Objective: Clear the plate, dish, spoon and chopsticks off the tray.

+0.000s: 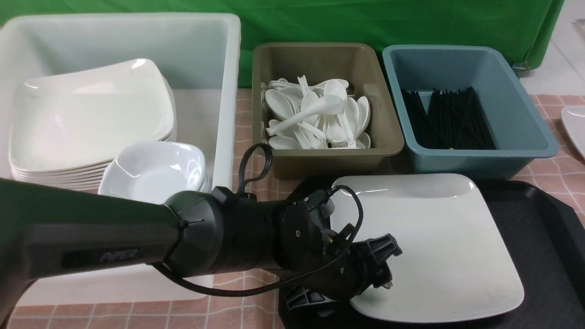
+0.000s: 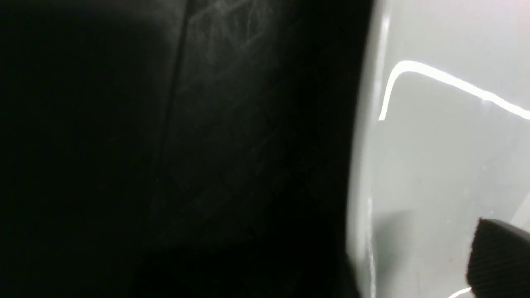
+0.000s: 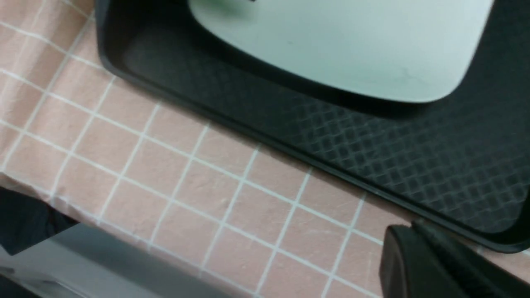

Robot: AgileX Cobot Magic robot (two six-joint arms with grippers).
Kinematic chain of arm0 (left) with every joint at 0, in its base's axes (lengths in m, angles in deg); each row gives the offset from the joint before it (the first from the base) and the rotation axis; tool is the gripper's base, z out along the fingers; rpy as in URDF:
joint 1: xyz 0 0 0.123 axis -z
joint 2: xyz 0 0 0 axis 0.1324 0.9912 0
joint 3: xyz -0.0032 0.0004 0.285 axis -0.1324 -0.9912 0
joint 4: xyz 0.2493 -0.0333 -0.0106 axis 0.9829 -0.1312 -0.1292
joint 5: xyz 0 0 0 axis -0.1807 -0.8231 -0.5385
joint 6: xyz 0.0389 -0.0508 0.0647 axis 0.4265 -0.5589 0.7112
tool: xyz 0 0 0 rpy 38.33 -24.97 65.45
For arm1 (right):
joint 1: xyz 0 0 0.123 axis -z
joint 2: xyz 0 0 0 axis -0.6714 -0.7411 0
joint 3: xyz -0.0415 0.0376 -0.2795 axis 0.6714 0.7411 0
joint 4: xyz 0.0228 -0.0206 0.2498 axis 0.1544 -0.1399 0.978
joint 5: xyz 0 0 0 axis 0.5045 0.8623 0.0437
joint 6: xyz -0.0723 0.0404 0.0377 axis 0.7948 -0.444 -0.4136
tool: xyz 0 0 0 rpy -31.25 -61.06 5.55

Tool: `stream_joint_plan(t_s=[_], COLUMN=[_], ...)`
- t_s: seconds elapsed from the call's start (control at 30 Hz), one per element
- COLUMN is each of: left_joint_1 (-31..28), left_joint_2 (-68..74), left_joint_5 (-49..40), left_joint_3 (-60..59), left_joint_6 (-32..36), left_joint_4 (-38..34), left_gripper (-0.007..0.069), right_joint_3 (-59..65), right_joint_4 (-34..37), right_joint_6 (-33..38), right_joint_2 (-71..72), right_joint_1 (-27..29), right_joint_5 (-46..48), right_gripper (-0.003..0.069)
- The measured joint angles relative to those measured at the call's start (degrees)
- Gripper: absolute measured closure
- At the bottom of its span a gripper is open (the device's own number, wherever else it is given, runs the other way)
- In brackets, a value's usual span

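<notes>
The large white square plate (image 1: 434, 237) lies on the black tray (image 1: 539, 228). My left gripper (image 1: 361, 279) is at the plate's near-left edge, open, with the rim between its jaws. In the left wrist view one ribbed finger pad (image 2: 501, 256) hovers over the plate (image 2: 447, 157); the other finger is lost in the dark. My right gripper (image 3: 414, 234) looks shut and empty, over the tablecloth beside the tray's rim (image 3: 290, 153), with the plate (image 3: 352, 45) beyond. It is out of the front view. No dish, spoon or chopsticks show on the tray.
A white tub (image 1: 219, 45) at the back left holds a stack of plates (image 1: 91, 109) and small dishes (image 1: 155, 169). An olive bin (image 1: 265, 91) holds several spoons. A blue bin (image 1: 525, 100) holds black chopsticks. Another white plate's edge (image 1: 577, 128) shows at far right.
</notes>
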Motion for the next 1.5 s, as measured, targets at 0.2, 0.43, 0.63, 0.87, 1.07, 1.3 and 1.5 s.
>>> stream_joint_plan(t_s=[0.2, 0.43, 0.63, 0.87, 1.07, 1.3, 1.5], left_joint_1=[0.00, -0.14, -0.14, -0.35, -6.40, -23.39, -47.32], left_joint_2=[0.60, -1.00, -9.23, -18.39, -27.14, -38.84, -47.16], left_joint_5=[0.11, -1.44, -2.46, -1.54, -1.30, -5.62, -15.98], left_joint_3=[0.00, -0.39, -0.92, -1.46, -1.46, -1.46, -1.40], left_joint_6=[0.30, 4.91, 10.58, 11.92, 12.20, 14.98, 19.52], left_joint_4=[-0.16, -1.89, -0.21, 1.06, 2.50, 2.92, 3.14], left_gripper=[0.0472, 0.0533, 0.0601, 0.0603, 0.0603, 0.0603, 0.0603], right_joint_3=[0.00, 0.00, -0.16, -0.43, -0.43, -0.43, -0.43], right_joint_4=[0.69, 0.34, -2.31, -3.74, -4.12, -5.17, -5.27], right_joint_6=[0.00, 0.17, 0.24, 0.27, 0.27, 0.27, 0.27], right_joint_2=[0.00, 0.02, 0.02, 0.02, 0.02, 0.02, 0.02], right_joint_1=[0.00, 0.00, 0.00, 0.00, 0.00, 0.00, 0.00], right_joint_5=[0.00, -0.14, -0.16, -0.23, -0.43, -0.75, -2.95], right_gripper=[0.0611, 0.0608, 0.0608, 0.0608, 0.0607, 0.0607, 0.0607])
